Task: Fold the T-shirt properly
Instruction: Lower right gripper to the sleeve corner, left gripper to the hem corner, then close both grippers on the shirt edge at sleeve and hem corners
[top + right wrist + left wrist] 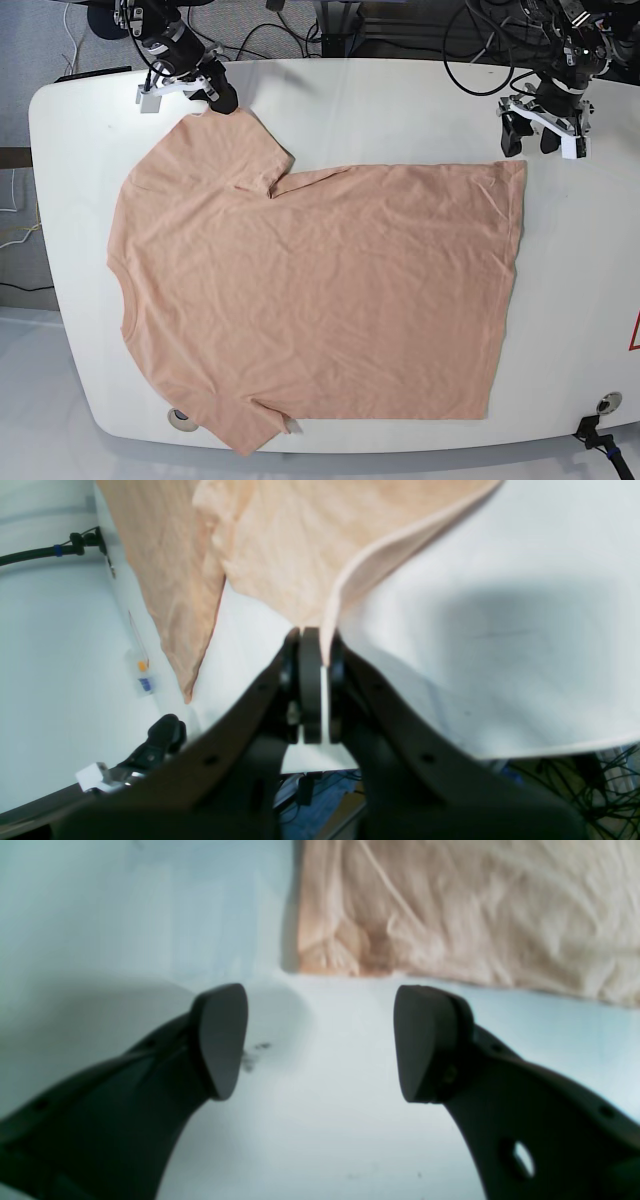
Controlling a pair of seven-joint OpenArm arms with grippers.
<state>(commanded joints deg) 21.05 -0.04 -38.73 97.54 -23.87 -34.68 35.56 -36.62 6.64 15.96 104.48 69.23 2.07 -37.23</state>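
Note:
The peach T-shirt [310, 290] lies spread flat on the white table [400, 100], with its neck to the left and its hem to the right. My right gripper [222, 100] is at the far left and is shut on the tip of the far sleeve. In the right wrist view the gripper [315, 690] pinches a hemmed edge of the shirt [280, 545]. My left gripper [528, 135] is open just beyond the shirt's far right hem corner. In the left wrist view the gripper [320, 1040] hovers over bare table, short of that corner [450, 905].
Cables [340, 30] run behind the table's far edge. Two round grommets [181, 418] [608, 401] sit near the front edge. A black cable [45, 552] and a small tag [142, 675] show beside the table in the right wrist view.

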